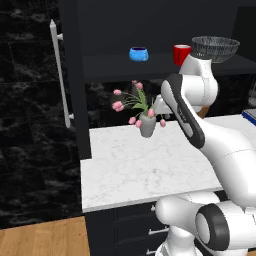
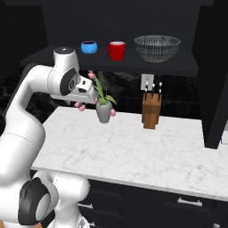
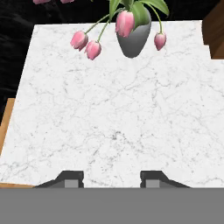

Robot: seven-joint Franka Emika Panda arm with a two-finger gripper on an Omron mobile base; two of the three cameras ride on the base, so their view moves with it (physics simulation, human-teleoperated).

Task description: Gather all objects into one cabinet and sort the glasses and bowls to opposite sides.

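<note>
Three items on cabinet shelf: blue cup [image 1: 139, 53], red mug [image 1: 181, 54], grey bowl [image 1: 215, 48].
Cabinet [image 1: 150, 20]: black, wall-mtd, above desk; door [image 1: 70, 75] swung open at left w/ long silver bar handle [image 1: 60, 75].
Blue cup: leftmost on shelf [image 2: 111, 62], squat, handle visible; well apart from mug in left base view.
Red mug: middle of shelf, betw. blue cup & bowl, upright.
Grey bowl: right end of shelf, wide, see-through, meshed pattern, upright; near mug, not touching.
Hand [image 3: 111, 178]: fingers [image 3: 72, 178] spread apart, nothing betw. them; held above bare white marble desk [image 3: 109, 113], pointing down at it.
Vase of pink tulips [image 2: 103, 110]: grey, on desk toward back, below shelf.
Knife block [image 2: 151, 111]: wooden, on desk right of vase, near back wall.
Low cupboards [image 2: 178, 200]: black, silver pulls, under desk.
</note>
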